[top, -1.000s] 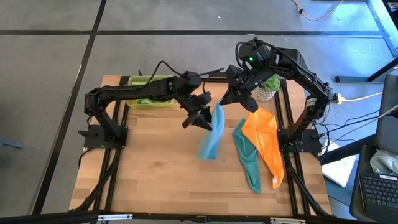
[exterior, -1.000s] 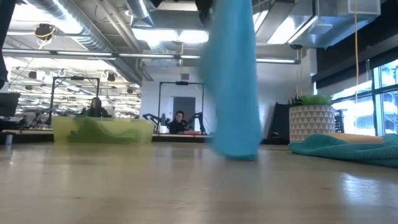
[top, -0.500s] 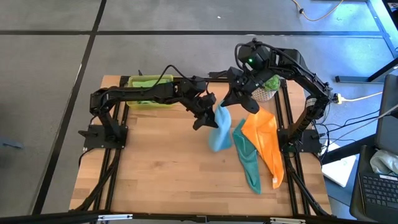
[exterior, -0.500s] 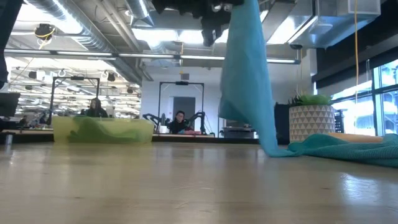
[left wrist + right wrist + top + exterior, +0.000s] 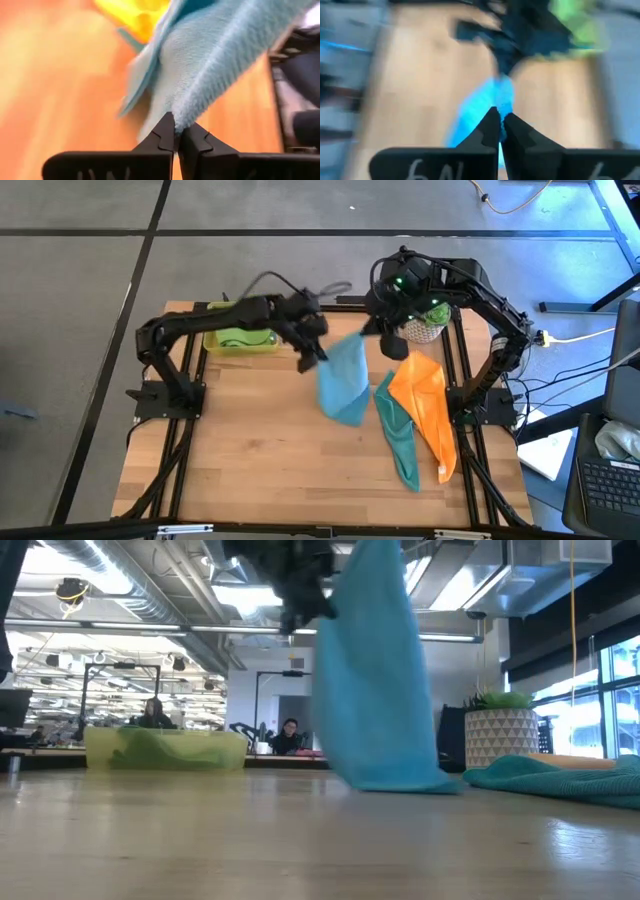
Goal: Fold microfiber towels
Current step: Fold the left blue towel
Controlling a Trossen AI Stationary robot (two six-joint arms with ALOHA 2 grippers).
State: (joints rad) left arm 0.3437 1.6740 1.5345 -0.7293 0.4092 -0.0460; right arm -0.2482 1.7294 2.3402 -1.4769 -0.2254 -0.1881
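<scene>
A light blue microfiber towel (image 5: 342, 385) hangs spread between my two grippers over the middle of the table. My left gripper (image 5: 314, 363) is shut on its left upper part, and my right gripper (image 5: 370, 330) is shut on its far upper part. The towel's lower end (image 5: 400, 783) reaches the tabletop. An orange towel (image 5: 425, 405) and a teal towel (image 5: 398, 438) lie crumpled side by side on the table's right half. My left gripper pinches a narrow bunched tip of the blue towel (image 5: 187, 117) between its two fingers, at an upper corner or edge. The fingers slant down from the table's left. The cloth fans out from the tips toward the other gripper. My right gripper pinches the blue towel's top (image 5: 502, 102) between its two fingers, slanting down from the far right. The cloth hangs below the fingers; one layer or several, I cannot tell.
A yellow-green tray (image 5: 240, 338) with something green in it stands at the far left. A white patterned plant pot (image 5: 430, 328) stands at the far right, behind the right gripper. The near half of the wooden table (image 5: 270, 470) is bare except at the right, where the orange and teal towels lie.
My left gripper has moved in to the hanging blue towel and taken hold of its upper part. The towel, which hung as a narrow strip from my right gripper, is now spread wider between both grippers.
</scene>
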